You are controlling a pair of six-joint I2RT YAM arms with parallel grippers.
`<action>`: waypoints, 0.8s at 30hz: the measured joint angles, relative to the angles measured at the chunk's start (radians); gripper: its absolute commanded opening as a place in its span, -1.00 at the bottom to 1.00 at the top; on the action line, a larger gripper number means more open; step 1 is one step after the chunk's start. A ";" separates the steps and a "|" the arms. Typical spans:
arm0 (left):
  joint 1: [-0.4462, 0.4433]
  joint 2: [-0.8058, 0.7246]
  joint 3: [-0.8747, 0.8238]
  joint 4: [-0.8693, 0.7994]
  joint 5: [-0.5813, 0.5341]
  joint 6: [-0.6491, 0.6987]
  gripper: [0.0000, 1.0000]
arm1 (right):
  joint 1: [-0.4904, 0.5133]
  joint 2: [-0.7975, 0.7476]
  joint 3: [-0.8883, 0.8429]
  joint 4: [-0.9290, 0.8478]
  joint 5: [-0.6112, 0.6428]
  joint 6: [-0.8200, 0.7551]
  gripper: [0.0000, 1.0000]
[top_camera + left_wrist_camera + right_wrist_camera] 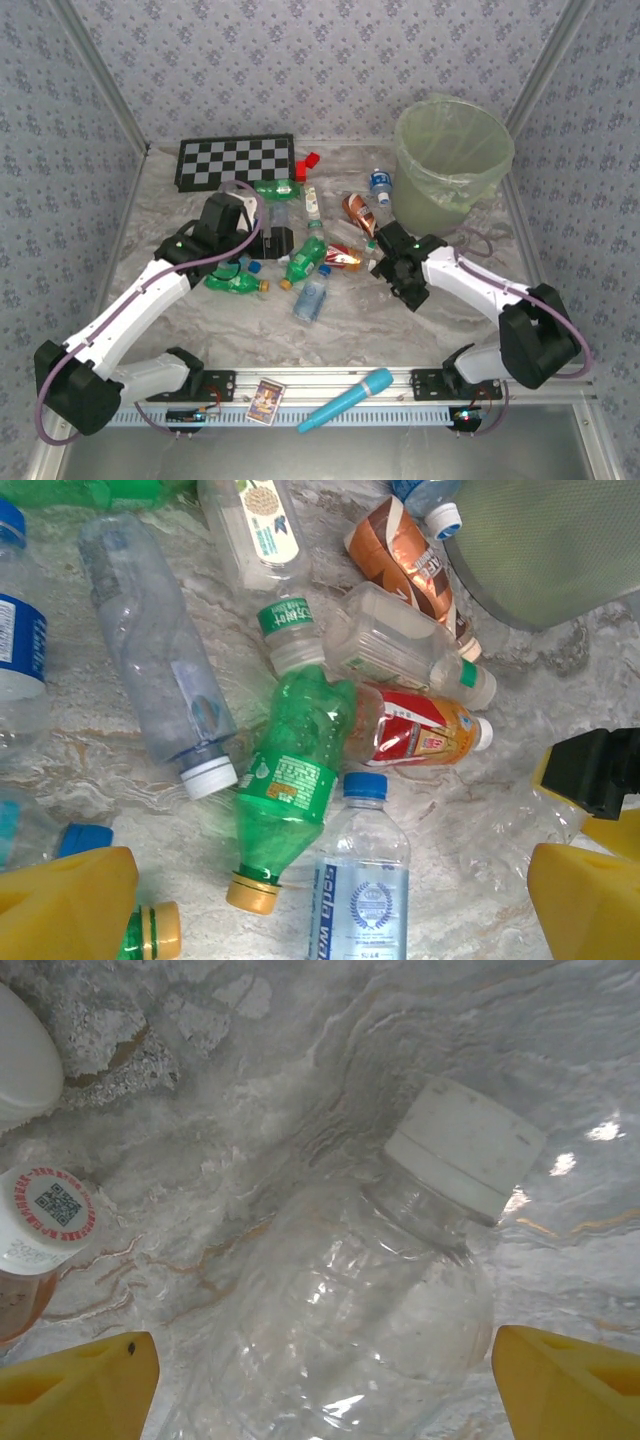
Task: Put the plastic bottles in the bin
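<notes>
- Bin [452, 188]: upright, bag-lined, contents unclear.
- Bottles [290, 770] lie scattered outside it.
- Right gripper [320, 1375]: jaws apart, straddling clear bottle [390, 1280], base cut off.
- Left gripper [330, 910]: jaws apart, empty.

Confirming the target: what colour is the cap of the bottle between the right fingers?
White cap; right wrist view.

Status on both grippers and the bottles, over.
Left gripper open above bottle pile. Right gripper open, straddling clear white-capped bottle. Bin close by, path looks clear.

A lab robot cell: patterned walls [330, 60] on aluminium struts [108, 85] enclose a marbled surface [400, 330], with a checkerboard [236, 161] and left arm [135, 300] and right arm [470, 280] bolted to a rail [340, 385]
</notes>
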 measured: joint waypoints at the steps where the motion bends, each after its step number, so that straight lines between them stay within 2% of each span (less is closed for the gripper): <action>1: 0.000 0.000 0.000 0.000 -0.003 0.002 0.99 | 0.000 0.007 -0.002 0.009 -0.006 0.005 0.70; 11: -0.002 -0.014 -0.014 0.000 -0.012 0.003 1.00 | 0.006 0.093 -0.040 0.077 -0.061 0.037 0.48; 18: -0.002 -0.017 -0.019 -0.002 -0.027 0.002 0.99 | 0.010 0.094 -0.034 0.074 -0.061 0.030 0.14; 24: -0.007 -0.040 -0.019 -0.003 -0.030 0.002 0.99 | 0.026 0.071 0.013 0.011 -0.021 -0.003 0.12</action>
